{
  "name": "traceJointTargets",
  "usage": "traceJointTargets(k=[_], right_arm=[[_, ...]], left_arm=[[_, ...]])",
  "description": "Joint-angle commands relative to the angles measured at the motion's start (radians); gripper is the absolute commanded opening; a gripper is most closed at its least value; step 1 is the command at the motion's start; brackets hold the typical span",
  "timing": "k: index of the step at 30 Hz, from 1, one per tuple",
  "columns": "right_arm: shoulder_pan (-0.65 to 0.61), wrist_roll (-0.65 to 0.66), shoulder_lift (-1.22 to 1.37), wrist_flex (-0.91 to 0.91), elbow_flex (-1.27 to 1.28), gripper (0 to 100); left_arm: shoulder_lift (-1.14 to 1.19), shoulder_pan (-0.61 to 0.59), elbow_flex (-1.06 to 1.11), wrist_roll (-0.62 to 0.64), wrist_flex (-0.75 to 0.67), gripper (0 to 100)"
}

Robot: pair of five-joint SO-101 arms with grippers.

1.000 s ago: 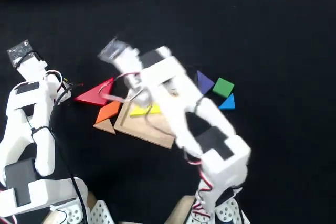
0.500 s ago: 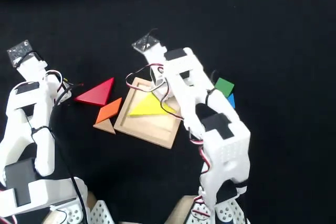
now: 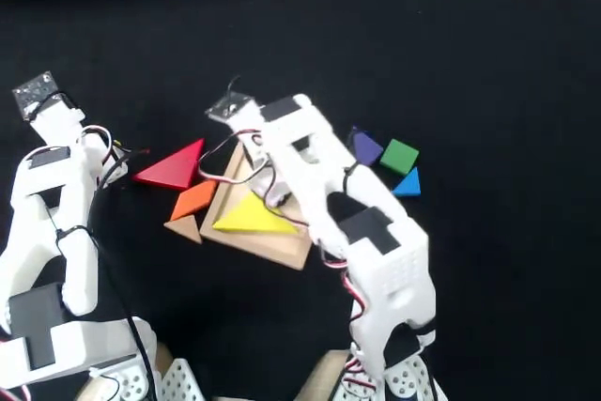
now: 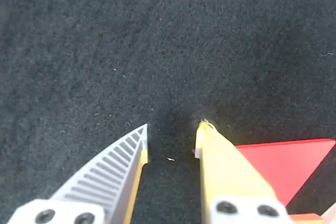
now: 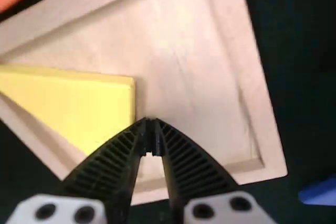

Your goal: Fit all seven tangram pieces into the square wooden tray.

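Yellow triangle (image 5: 68, 106) hugs one tray (image 5: 254, 103) rim; right fingers (image 5: 184, 156) closed, empty, over bare wood; left fingers (image 4: 226, 166) parted.

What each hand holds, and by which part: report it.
Nothing is held. The right hand is shut empty over the wooden tray, beside the yellow triangle; the left hand is open above the cloth.
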Motion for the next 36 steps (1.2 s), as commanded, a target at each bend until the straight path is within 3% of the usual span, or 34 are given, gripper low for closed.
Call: traceJointTargets(k=[1,13,16,18,22,28,33,36], right_arm=[[-0.052,-0.011,-0.002,0.058,-0.022,1.0],[-0.063,-0.005,-0.298,0.147,0.091,1.0],[0.017,-0.017,-0.371,0.146,0.096,1.0],[0.098,-0.112,-0.415,0.11,0.11,1.0],[0.203,-0.433,-0.515,-0.009,0.237,1.0],[0.189,-0.473,-0.611,-0.287,0.499,1.8],[0.192,-0.684,-0.567,-0.276,0.516,23.4],[0.16,-0.71,-0.518,-0.265,0.506,26.5]], left_arm=[[-0.014,0.008,-0.007,0.002,-0.011,16],[-0.014,0.012,-0.007,0.002,-0.011,16],[-0.014,0.008,-0.007,0.002,-0.011,16],[-0.014,0.008,-0.007,0.002,-0.011,16],[-0.014,0.01,-0.007,0.002,-0.009,16],[-0.014,0.01,-0.007,0.002,-0.009,16],[-0.014,0.01,-0.007,0.002,-0.009,16],[-0.014,0.008,-0.007,0.002,-0.011,16]])
